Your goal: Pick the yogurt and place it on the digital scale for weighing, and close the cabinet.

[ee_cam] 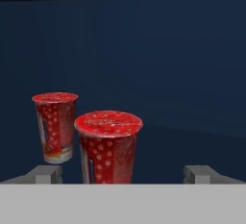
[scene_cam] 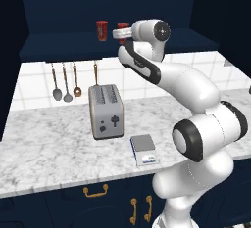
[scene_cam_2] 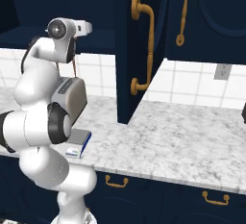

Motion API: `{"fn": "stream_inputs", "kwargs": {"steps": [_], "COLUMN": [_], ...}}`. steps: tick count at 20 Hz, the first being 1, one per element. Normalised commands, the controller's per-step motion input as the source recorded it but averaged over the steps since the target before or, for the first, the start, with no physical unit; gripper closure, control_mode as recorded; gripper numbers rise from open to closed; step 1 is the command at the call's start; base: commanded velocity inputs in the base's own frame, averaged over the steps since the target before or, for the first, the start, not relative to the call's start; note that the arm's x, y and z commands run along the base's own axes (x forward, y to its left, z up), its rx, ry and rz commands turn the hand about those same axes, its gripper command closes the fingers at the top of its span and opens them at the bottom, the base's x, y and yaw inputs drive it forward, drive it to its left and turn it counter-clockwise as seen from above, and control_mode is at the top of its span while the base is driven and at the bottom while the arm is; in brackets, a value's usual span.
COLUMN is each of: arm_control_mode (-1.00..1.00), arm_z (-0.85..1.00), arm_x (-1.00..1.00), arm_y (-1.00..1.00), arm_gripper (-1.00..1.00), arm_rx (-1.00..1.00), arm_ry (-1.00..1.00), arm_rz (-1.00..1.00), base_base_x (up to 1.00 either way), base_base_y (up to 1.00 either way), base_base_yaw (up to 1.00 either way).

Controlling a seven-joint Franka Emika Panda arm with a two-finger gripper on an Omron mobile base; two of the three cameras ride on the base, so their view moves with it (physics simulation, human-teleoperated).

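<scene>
Yogurt [ee_cam: 109,146]: small red tapered cup with pale dots and a red lid, standing upright on the shelf of the open cabinet [scene_cam: 63,7]. In the hand view it stands nearest, between the two finger tips and apart from both. In the left base view the cup [scene_cam: 122,28] is partly covered by the hand.

Second red cup [ee_cam: 55,126]: near-identical, upright on the same shelf, to the left of the yogurt and farther back, not touching it.

Gripper [ee_cam: 125,174]: level, reaching into the cabinet shelf; fingers [ee_cam: 47,174] spread wide apart, holding nothing.

Cabinet: dark navy wall unit, interior exposed. Its door [scene_cam_2: 141,45] stands swung out over the counter, with a long brass handle [scene_cam_2: 146,45].

Digital scale [scene_cam: 144,149]: flat square, grey top plate, white front strip, dark blue edge. It lies near the front edge of the marble counter [scene_cam: 44,148], just right of and nearer than the toaster, with nothing on it.

Toaster [scene_cam: 105,110]: silver, two-slot, upright on the counter.

Utensils [scene_cam: 67,82]: spoons and ladles hanging on the tiled wall, left of the toaster.
</scene>
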Motion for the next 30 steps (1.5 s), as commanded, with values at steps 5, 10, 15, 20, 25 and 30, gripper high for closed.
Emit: {"fn": "stream_inputs", "kwargs": {"steps": [5,10,15,20,25,30], "arm_control_mode": [-1.0,-1.0,-1.0,-1.0,-1.0,-1.0], "arm_z": [-0.04,0.0,0.0,0.0,-0.04,-0.16], "arm_x": [0.18,0.01,0.05,0.17,0.13,0.18], "arm_y": [0.03,0.0,0.0,0.05,0.08,0.43], "arm_gripper": [-1.0,-1.0,-1.0,-1.0,-1.0,1.0], "arm_rx": [0.0,0.0,0.0,0.0,0.0,-0.02], "arm_ry": [0.0,0.0,0.0,0.0,0.0,0.0], "arm_rz": [0.0,0.0,0.0,0.0,0.0,0.0], "base_base_x": [0.0,0.0,0.0,0.0,0.0,0.0], "base_base_y": [0.0,0.0,0.0,0.0,0.0,0.0], "base_base_yaw": [0.0,0.0,0.0,0.0,0.0,0.0]}}
